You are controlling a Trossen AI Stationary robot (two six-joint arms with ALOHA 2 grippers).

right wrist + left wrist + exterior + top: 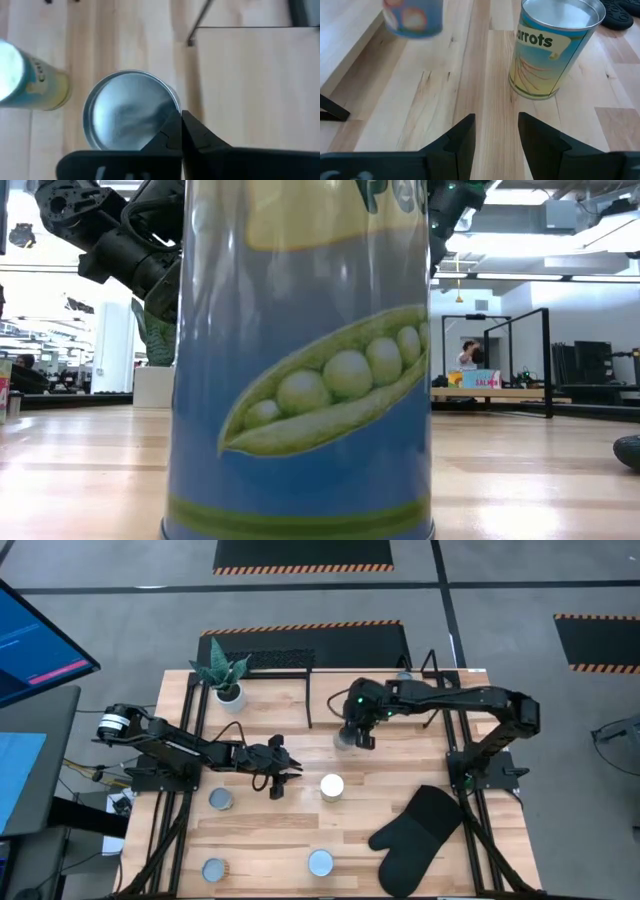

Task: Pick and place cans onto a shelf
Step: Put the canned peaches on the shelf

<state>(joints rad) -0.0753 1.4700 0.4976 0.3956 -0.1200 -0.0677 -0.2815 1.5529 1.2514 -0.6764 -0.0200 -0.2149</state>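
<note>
The right gripper (356, 736) is hanging over the back middle of the worktop (400, 765), just in front of the shelf (280, 660), and it is sitting directly above a silver-topped can (131, 110). In the right wrist view its two fingers (176, 131) are pressed together with their tips meeting at the rim of that can's round lid, so they are carrying the can by its rim. Beside that can, the same view is showing a second can (31, 81) with a yellowish side.

The left gripper (277, 762) is reaching in low from the left side, near the middle of the worktop. Its fingers (462, 137) are spread apart with bare wood between them, and a carrots can (551, 47) is standing upright just ahead of them. A blurred blue can (413, 17) is showing farther off in that wrist view.

From above, a white-topped can (332, 786) is standing just to the right of the left gripper. Three pale blue cans are standing nearer the front: one (221, 800) at the left, one (214, 869) at the front left, one (320, 862) at the front middle. A peas can (300, 360) is filling the low view. A black oven mitt (415, 835) is lying at the front right, and a potted plant (226, 675) is standing at the back left beside the shelf.
</note>
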